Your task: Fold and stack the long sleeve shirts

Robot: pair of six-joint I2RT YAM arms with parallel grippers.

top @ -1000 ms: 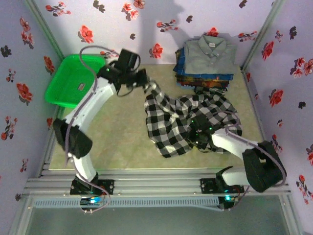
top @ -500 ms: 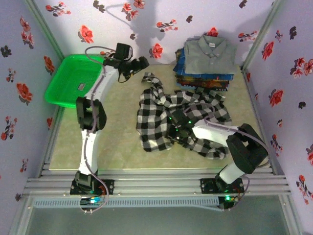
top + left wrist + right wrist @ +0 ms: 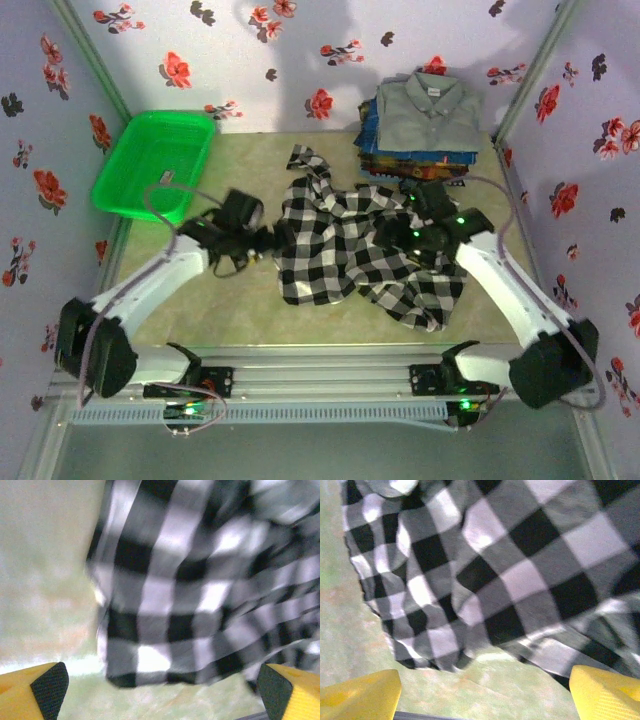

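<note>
One basket [image 3: 150, 165] is sitting far left. The left gripper [image 3: 268, 243], spread wide and empty, is hovering just beside the left hem of the one loose checked shirt [image 3: 340, 235], which is lying crumpled in the middle, its long axis running far-left to near-right. The right gripper [image 3: 410, 240], likewise spread and empty, is hanging over its right half. One stack [image 3: 420, 150], grey shirt [image 3: 428, 105] topmost, is waiting back right.
</note>
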